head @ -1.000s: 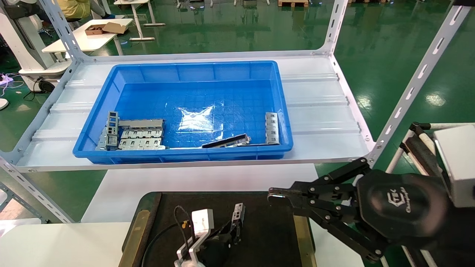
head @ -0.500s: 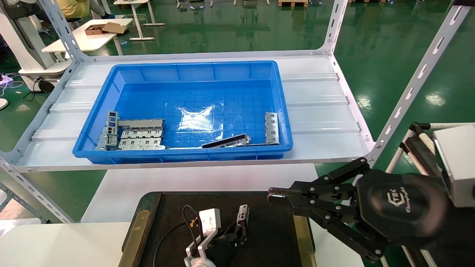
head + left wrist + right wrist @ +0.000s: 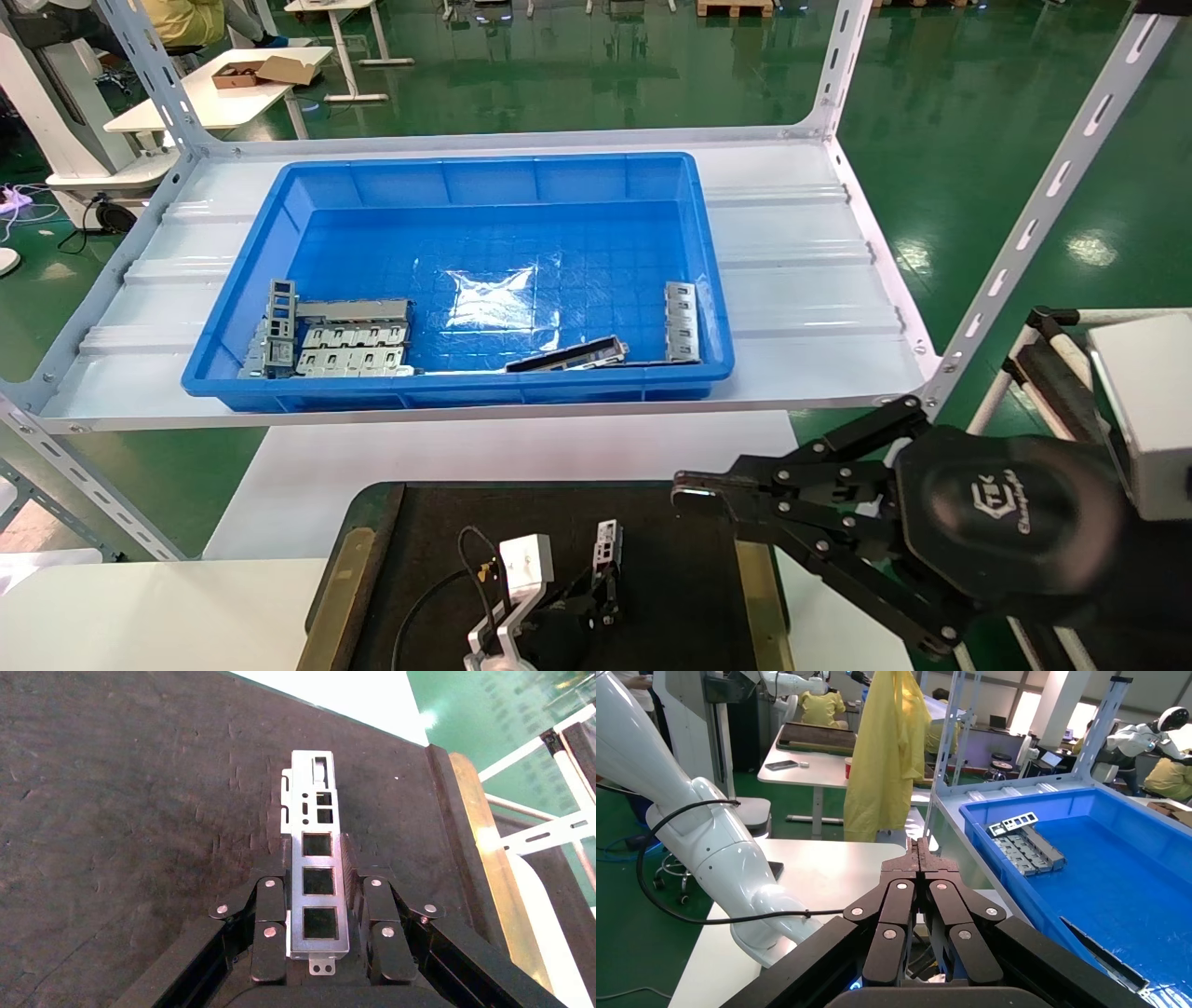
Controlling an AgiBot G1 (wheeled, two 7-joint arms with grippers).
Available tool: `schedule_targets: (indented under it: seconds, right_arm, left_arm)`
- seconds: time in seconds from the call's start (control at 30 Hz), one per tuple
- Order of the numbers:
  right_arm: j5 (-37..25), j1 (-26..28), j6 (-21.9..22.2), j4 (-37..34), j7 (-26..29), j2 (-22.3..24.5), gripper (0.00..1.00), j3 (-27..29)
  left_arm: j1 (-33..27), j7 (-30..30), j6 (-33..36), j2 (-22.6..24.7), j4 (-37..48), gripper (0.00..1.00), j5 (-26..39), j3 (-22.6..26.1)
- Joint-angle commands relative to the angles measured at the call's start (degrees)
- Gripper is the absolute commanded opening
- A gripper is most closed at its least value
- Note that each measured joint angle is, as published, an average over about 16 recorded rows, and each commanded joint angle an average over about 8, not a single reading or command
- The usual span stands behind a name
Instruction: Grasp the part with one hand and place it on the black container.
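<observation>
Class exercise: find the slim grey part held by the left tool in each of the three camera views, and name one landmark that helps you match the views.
Head view: the part stands low in the middle, over the black container, in the left tool.
Left wrist view: it sits centrally, clamped between the fingers.
Right wrist view: not in it.
Shared landmark: the container's brass-coloured strip, seen in head and left wrist views.

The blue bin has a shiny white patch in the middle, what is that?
In the head view it is glare: light bouncing off the glossy floor of the blue bin. In the left wrist view the matte black container shows no such glare, only a bright gleam on its brass strip.
</observation>
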Motion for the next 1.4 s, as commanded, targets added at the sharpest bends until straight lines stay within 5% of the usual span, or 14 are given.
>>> schedule_targets:
  seconds: [0.03, 0.6, 1.1, 1.4]
  right_arm:
    - [0.0, 0.0, 0.0, 0.0, 0.0, 0.0, 1.0, 0.0]
    - [0.0, 0.0, 0.0, 0.0, 0.0, 0.0, 1.0, 0.0]
    - [0.0, 0.0, 0.0, 0.0, 0.0, 0.0, 1.0, 0.0]
    - [0.0, 0.0, 0.0, 0.0, 0.0, 0.0, 1.0, -0.1]
  left_arm:
    - [0.0, -0.4, 0.4, 0.2, 0.6, 0.97, 0.0, -0.1]
    - [-0.4, -1.2, 3.7, -2.2, -1.3, 1.0, 1.2, 0.4]
    - [-0.7, 1.1, 18.6, -16.0, -11.6, 1.0, 5.0, -0.4]
    - [1.3, 5.5, 28.7, -23.7, -16.2, 1.0, 9.2, -6.2]
